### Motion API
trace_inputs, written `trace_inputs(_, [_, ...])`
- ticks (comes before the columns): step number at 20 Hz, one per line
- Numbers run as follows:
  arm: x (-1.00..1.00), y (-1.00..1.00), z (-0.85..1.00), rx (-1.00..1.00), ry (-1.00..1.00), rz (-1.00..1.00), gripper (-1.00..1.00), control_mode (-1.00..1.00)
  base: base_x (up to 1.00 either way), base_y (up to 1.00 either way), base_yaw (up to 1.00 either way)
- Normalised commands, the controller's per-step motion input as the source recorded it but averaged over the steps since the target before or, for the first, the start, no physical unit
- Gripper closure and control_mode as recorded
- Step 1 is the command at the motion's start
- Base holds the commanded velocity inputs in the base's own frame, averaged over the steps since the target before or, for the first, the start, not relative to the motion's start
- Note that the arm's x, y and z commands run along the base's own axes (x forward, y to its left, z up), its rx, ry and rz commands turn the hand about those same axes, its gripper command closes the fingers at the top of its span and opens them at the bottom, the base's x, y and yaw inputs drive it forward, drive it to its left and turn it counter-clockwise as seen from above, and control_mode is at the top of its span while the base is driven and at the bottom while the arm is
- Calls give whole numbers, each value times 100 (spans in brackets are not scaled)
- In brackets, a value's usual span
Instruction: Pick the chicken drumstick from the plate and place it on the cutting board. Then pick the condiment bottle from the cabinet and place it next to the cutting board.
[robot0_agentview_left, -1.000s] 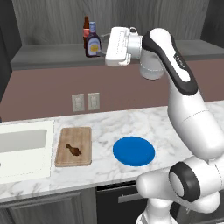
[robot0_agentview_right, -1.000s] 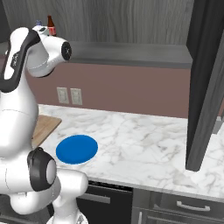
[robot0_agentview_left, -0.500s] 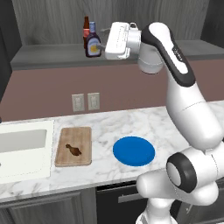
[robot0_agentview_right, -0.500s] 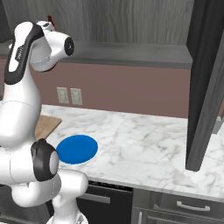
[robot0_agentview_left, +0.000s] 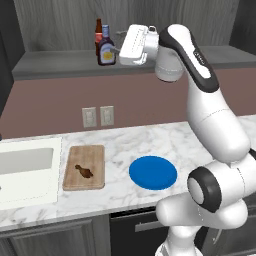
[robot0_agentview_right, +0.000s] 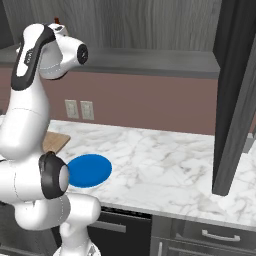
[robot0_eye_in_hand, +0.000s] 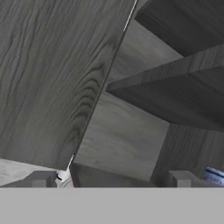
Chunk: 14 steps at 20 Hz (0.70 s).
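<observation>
The chicken drumstick (robot0_agentview_left: 84, 171) lies on the wooden cutting board (robot0_agentview_left: 95, 155), left of the bare blue plate (robot0_agentview_left: 153, 172) on the marble counter. Up on the grey cabinet (robot0_agentview_left: 55, 62) shelf stands the squat condiment bottle (robot0_agentview_left: 106, 49), with a slim brown bottle (robot0_agentview_left: 98, 36) just behind it. My gripper (robot0_agentview_left: 119, 49) is at shelf height, pointing left, just right of the condiment bottle and open with nothing between its fingers. In the hand view the fingertips (robot0_eye_in_hand: 43, 179) stand wide apart, and the bottle's blue-and-white label (robot0_eye_in_hand: 214, 176) shows at the lower right edge.
A white sink (robot0_agentview_left: 25, 170) lies left of the board. Wall outlets (robot0_agentview_left: 97, 116) sit below the shelf. In the right base view an open dark cabinet door (robot0_agentview_right: 235, 100) hangs over the counter's right part, and the plate (robot0_agentview_right: 89, 170) lies near the arm.
The hand has risen and shifted slightly left along the shelf toward the bottles. Its jaws stayed open. Drumstick, board and plate have not moved.
</observation>
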Motion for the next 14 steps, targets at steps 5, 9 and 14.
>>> trace_inputs(5, [27,-2,18,0,4,-4,-100,-100,0,0,0])
trace_inputs(9, [18,0,23,0,4,-4,-100,-100,0,0,0])
trace_inputs(14, [13,0,10,0,1,-2,-100,-100,0,0,0])
